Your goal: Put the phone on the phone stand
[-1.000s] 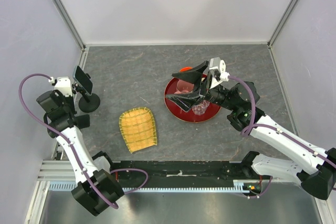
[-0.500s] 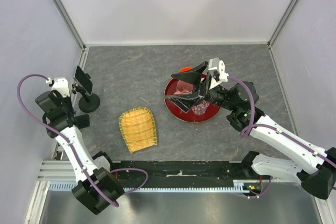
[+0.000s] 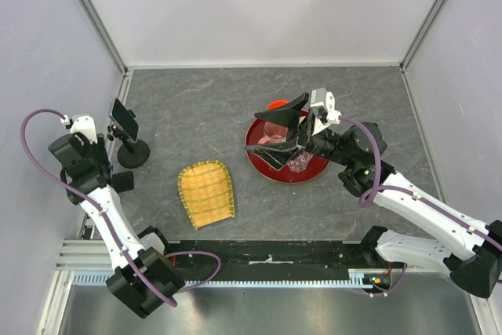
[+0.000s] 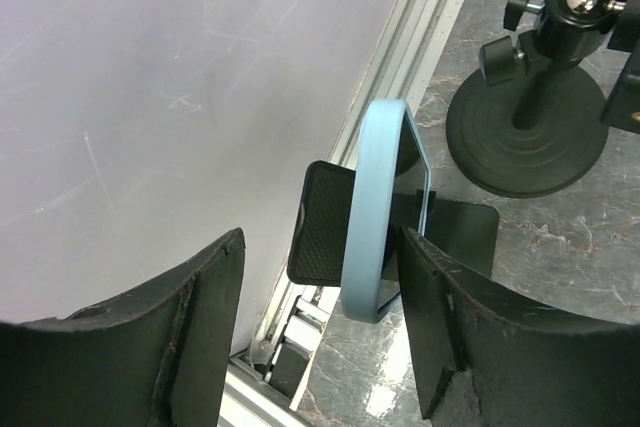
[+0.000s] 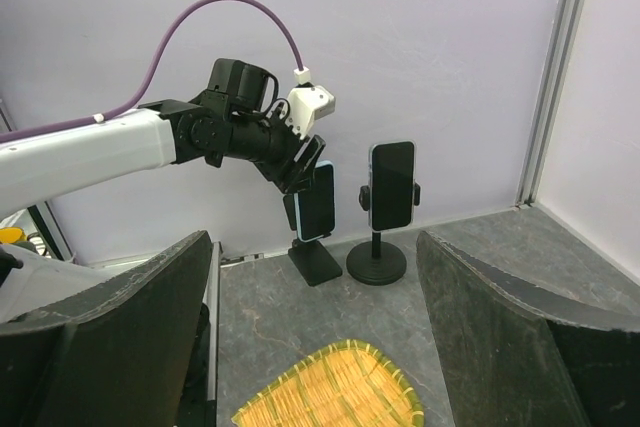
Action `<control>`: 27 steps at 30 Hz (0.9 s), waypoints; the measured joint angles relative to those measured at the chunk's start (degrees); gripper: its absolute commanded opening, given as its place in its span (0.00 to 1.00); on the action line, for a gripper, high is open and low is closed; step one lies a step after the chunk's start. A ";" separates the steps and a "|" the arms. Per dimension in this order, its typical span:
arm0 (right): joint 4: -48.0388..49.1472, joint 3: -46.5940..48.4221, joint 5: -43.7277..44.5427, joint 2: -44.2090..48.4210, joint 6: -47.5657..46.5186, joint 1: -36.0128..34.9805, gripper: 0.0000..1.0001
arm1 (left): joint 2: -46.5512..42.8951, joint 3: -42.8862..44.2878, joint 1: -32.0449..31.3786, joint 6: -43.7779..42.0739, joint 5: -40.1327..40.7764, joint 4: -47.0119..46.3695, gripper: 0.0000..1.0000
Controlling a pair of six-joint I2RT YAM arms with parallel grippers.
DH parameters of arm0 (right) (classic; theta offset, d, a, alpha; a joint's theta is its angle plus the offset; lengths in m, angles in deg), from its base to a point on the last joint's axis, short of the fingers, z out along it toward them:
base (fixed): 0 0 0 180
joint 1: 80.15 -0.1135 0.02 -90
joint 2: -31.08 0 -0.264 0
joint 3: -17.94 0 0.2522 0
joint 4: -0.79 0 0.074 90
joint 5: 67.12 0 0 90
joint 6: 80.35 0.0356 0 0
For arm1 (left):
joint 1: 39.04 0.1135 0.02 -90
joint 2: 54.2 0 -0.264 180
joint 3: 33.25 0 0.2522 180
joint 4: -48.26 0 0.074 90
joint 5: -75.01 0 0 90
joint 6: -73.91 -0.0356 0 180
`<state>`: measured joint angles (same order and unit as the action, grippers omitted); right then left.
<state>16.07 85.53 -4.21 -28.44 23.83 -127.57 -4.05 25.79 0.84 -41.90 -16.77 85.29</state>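
Left gripper (image 4: 322, 239) is hanging wide open around the phone (image 4: 372, 217), which is standing upright on the black stand (image 4: 318, 197) beside the wall (image 4: 150, 97); placing is looking done, only pulling clear remaining.

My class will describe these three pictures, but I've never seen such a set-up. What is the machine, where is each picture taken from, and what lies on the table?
These are two robot arms bolted at the near edge of a table. One picture looks down from above; the other two come from cameras on each wrist. On it: a phone clamped on its stand, a woven yellow mat and a red plate with glassware. The left pincer stands open around the phone; the right pincer hovers open above the plate, empty.
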 measured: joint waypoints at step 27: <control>0.04 0.00 -0.98 -1.11 0.00 -0.11 0.90 | 1.57 0.39 0.28 0.07 5.60 -4.15 0.67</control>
<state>16.11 85.53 -5.20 -29.56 23.83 -127.68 -2.47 26.18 1.12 -41.83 -11.17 81.14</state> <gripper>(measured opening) 0.902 0.677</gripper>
